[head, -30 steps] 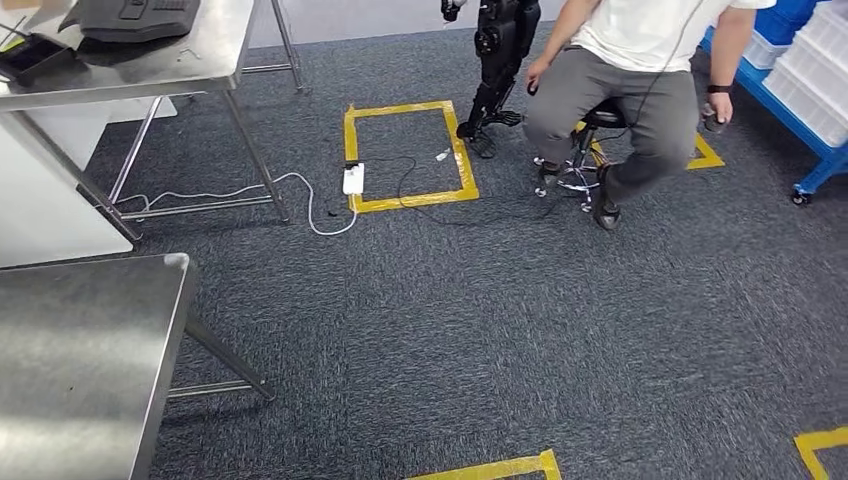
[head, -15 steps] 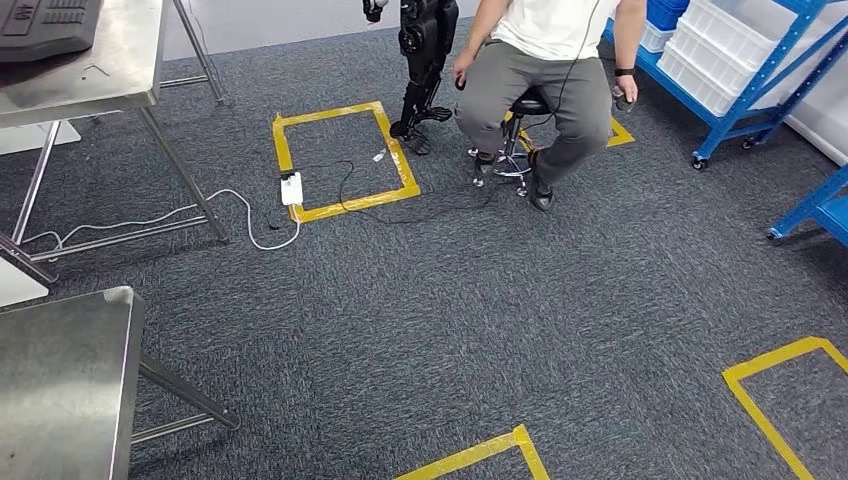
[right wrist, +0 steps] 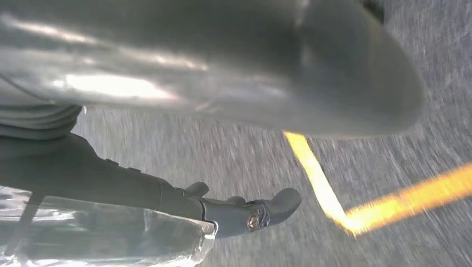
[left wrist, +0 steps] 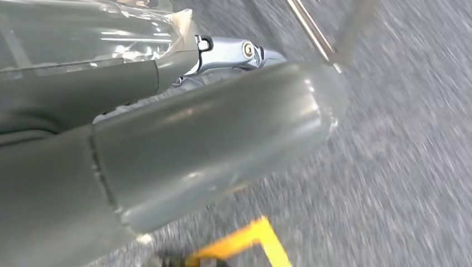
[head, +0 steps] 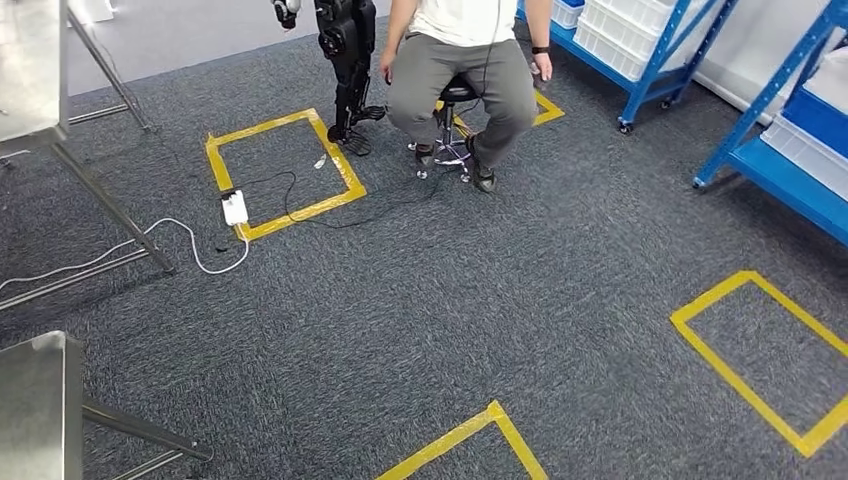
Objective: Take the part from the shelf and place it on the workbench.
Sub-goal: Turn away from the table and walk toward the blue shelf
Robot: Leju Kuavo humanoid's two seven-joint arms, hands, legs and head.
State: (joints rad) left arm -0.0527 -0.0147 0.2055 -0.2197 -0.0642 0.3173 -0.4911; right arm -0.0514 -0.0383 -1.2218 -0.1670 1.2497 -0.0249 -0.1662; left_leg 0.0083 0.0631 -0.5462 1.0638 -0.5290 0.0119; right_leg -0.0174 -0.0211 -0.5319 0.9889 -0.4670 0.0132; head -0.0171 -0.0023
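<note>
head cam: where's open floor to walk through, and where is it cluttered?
Open carpet runs down the middle, between the steel table corner and the yellow tape square on the right. Crowded near the top: white power strip with trailing cables, seated person, blue shelving.

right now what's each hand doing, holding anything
Left hand: open, holding nothing.
Right hand: open, holding nothing.

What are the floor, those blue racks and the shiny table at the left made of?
The floor looks like dark grey carpet, matte and flecked. The blue racks seem to be painted metal, with slim angled posts. The table looks like bare steel, brushed and reflective.
</note>
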